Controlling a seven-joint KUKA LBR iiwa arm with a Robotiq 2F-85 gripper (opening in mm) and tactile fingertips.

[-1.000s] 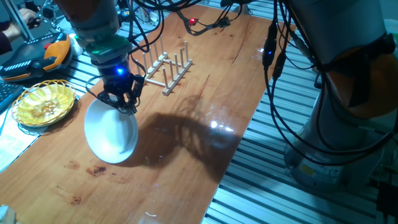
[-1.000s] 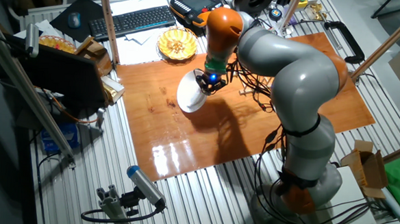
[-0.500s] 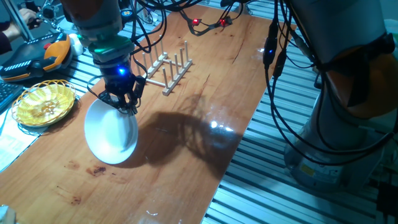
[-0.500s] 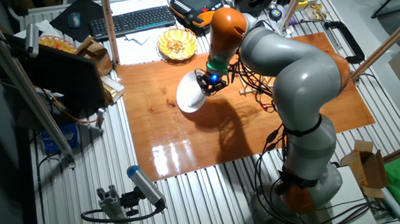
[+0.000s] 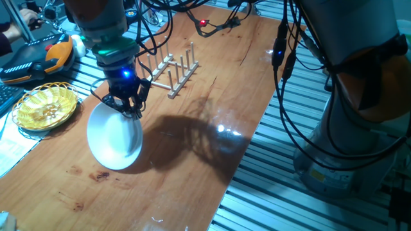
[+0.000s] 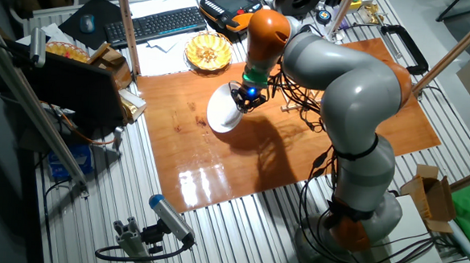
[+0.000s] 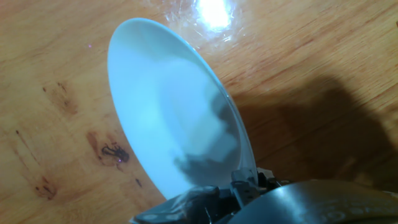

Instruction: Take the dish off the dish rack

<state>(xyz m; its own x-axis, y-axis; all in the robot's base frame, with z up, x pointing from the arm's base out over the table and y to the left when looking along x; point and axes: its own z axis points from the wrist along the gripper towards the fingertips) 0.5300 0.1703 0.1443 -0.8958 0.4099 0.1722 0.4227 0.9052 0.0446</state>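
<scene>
Dish (image 5: 114, 138) hangs tilted, rim pinched by fingers (image 5: 130, 110).

— Where's the dish (image 5: 114, 139)?
— It's a plain glossy white plate, tilted steeply on edge over the wooden table, clear of the rack, held at its top rim.
— And the dish rack (image 5: 172, 67)?
— Light wood, 2 rails with upright pegs, farther back and to the right.

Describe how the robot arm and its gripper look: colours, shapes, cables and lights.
The arm has thick, rounded, glossy grey segments with orange joint sections. Near the wrist sits a green ring, then a black gripper with small dark fingers and a glowing blue light above them. Black cables run loosely along the arm and hang beside it.
</scene>
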